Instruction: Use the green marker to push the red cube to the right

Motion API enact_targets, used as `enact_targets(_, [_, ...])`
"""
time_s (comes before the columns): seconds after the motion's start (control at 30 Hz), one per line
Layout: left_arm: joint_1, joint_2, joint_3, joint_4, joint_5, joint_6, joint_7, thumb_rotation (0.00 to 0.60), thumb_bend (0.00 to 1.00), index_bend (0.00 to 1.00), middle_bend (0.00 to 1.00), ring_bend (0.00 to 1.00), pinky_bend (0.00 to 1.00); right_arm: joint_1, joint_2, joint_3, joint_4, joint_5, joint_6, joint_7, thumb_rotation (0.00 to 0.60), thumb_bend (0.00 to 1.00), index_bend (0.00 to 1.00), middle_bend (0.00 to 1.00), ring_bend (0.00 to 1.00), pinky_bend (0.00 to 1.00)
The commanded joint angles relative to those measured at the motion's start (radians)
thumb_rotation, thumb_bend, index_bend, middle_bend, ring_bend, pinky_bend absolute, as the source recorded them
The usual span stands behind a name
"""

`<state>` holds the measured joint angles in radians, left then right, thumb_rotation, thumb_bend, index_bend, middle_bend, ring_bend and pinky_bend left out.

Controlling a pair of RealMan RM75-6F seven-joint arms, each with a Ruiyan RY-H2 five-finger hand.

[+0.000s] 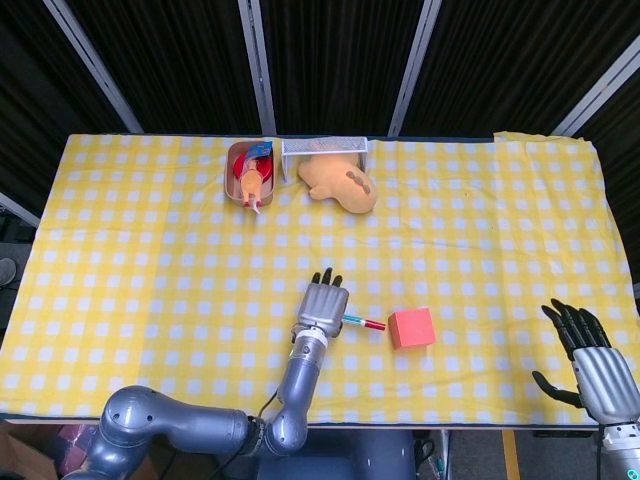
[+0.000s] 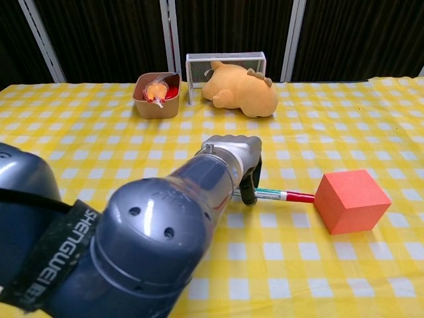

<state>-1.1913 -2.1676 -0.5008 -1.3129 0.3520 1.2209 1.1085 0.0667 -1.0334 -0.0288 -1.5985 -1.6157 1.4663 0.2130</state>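
Near the front middle of the counter [image 1: 120,250], the left hand [image 1: 322,305] gripped the green marker [image 2: 281,195] — fingers [image 2: 250,185] curled round its green end, the red tip pointing right. The red cube [image 2: 351,201] sat on the checked cloth just off that tip, to the right of the fingers; in the head view a thin gap showed between tip and cube, so they were apart. Over at the right front corner, the right hand [image 1: 590,360] hovered with fingers spread — holding nothing, well apart from the cube. At the back stood a brown bowl [image 1: 248,175], a wire basket [image 2: 225,63] and a tan plush toy [image 2: 242,93].
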Motion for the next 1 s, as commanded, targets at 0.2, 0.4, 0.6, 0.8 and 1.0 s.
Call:
enact_targets(0.2, [0.096, 0.122, 0.073, -0.110, 0.011, 0.024, -0.011, 0.600, 0.46, 0.59, 0.14, 0.02, 0.11, -0.001, -0.001, 0.001, 0.000, 0.004, -0.001, -0.003, 0.600, 0.32, 0.00, 0.00, 0.00, 0.00])
enact_targets(0.4, [0.182, 0.257, 0.152, -0.214, 0.038, 0.029, -0.030, 0.600, 0.46, 0.58, 0.14, 0.02, 0.11, 0.000, -0.002, 0.002, 0.000, 0.004, -0.002, -0.007, 0.600, 0.32, 0.00, 0.00, 0.00, 0.00])
enact_targets(0.6, [0.267, 0.385, 0.227, -0.324, 0.070, 0.034, -0.081, 0.600, 0.46, 0.57, 0.14, 0.02, 0.11, 0.000, -0.003, 0.003, -0.002, 0.006, -0.003, -0.011, 0.600, 0.32, 0.00, 0.00, 0.00, 0.00])
enact_targets(0.8, [0.339, 0.496, 0.294, -0.421, 0.099, 0.043, -0.134, 0.600, 0.44, 0.57, 0.14, 0.02, 0.11, 0.000, -0.003, 0.003, -0.004, 0.006, -0.004, -0.015, 0.600, 0.32, 0.00, 0.00, 0.00, 0.00])
enact_targets(1.0, [0.392, 0.592, 0.351, -0.460, 0.153, 0.040, -0.189, 0.600, 0.37, 0.49, 0.12, 0.02, 0.10, -0.001, -0.004, 0.002, -0.007, 0.005, -0.004, -0.023, 0.600, 0.32, 0.00, 0.00, 0.00, 0.00])
